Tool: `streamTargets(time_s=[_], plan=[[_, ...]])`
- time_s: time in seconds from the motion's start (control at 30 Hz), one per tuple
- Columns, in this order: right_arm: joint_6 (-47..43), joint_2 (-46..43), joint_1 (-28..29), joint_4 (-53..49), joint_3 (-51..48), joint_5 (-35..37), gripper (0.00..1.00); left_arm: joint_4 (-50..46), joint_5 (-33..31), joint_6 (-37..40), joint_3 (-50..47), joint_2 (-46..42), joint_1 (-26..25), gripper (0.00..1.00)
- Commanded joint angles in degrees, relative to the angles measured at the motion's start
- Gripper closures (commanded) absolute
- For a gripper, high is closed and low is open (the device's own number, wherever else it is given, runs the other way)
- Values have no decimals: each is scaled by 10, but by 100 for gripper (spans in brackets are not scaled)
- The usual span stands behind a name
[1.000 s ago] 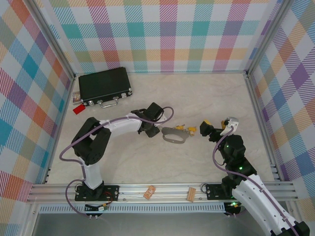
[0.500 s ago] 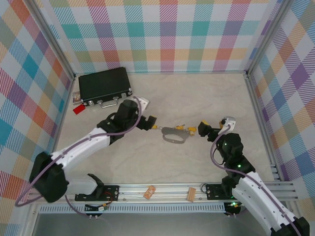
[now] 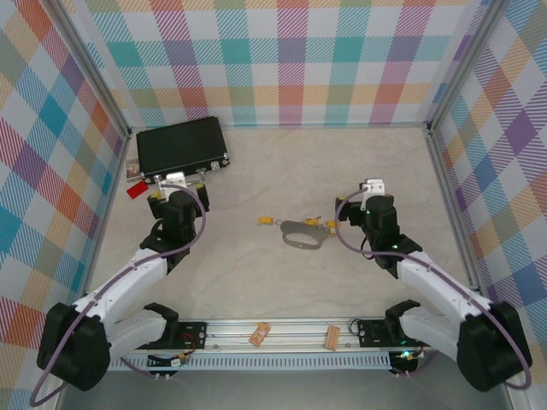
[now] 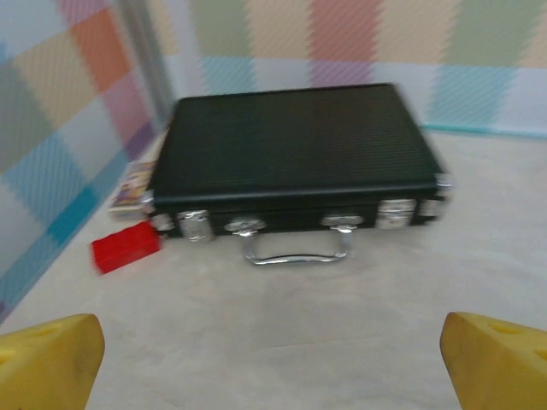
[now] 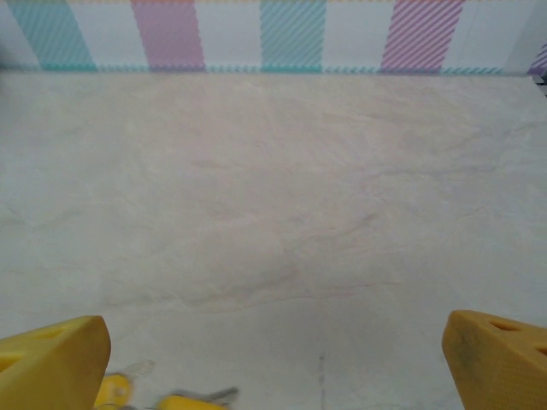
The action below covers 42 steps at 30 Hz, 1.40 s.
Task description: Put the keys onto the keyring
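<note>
Overhead, a pale marbled worktop [image 3: 256,282] carries a ribbed black case with a silver handle [image 3: 181,149] at far left; the left tool [image 3: 178,195] beside it and the right tool [image 3: 367,203] opposite both gape wide and empty, seemingly to leave the work between them free. Midway, the grey metal oval keyring [image 3: 301,236] lies flat, long axis left to right. Tiny yellow-headed keys [image 3: 329,226] cluster at its right end, one just off its left; whether threaded is unclear.

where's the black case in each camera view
top external: black case at the table's far left corner.
left wrist: black case in the upper middle, silver handle facing the camera.
shared landmark: red tag by the case's left front corner.
</note>
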Motion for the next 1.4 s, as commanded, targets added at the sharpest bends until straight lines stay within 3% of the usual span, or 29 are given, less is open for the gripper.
streamTargets(time_s=[0.0,0.2,0.33,0.57,0.7,0.77,0.83,0.9,1.2,1.37], plan=[[-95,42,-10,111,-25,35,1,76,-49,-8,-32,41,23,0],[-117,129,-65,140,-10,15,1,141,-10,-27,-56,96,81,0],[-89,168,-108,239,-44,-41,1,235,41,-30,-83,161,122,0],[-63,232,-166,407,-91,-88,1,396,124,8,-117,238,144,0],[-47,286,-193,503,-112,-121,1,394,200,15,-113,247,161,0],[-41,271,-195,458,-104,-128,1,420,247,29,-119,265,163,0],[-44,280,-197,459,-97,-132,1,523,272,46,-144,308,164,0],[-42,279,-200,422,-80,-142,1,448,279,36,-124,288,168,0],[-30,279,-215,384,-59,-159,1,436,293,45,-109,296,168,0],[-30,278,-216,383,-59,-159,1,409,340,64,-95,297,168,0]])
